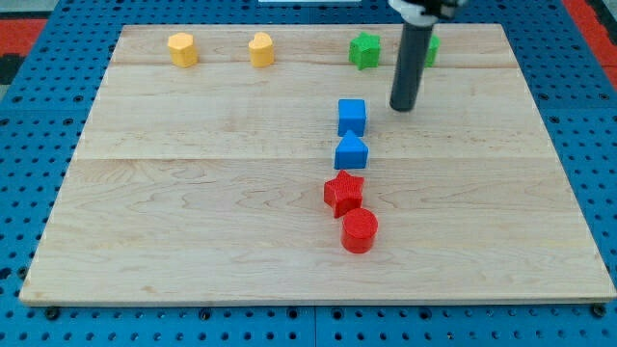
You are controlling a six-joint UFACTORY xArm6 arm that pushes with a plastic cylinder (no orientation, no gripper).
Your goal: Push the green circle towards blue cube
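Note:
The green circle (432, 48) sits near the view's top, mostly hidden behind my rod; only a green sliver shows to the rod's right. The blue cube (352, 117) lies below and left of it, near the board's middle. My tip (403, 108) rests on the board just right of the blue cube and below the green circle, apart from both. A green star (364, 50) lies left of the rod near the top edge.
A second blue block (351, 152) sits just below the blue cube. A red star (343, 192) and a red cylinder (360, 231) lie further down. Two yellow blocks (182, 48) (261, 49) sit at the top left. The wooden board (193, 193) rests on blue pegboard.

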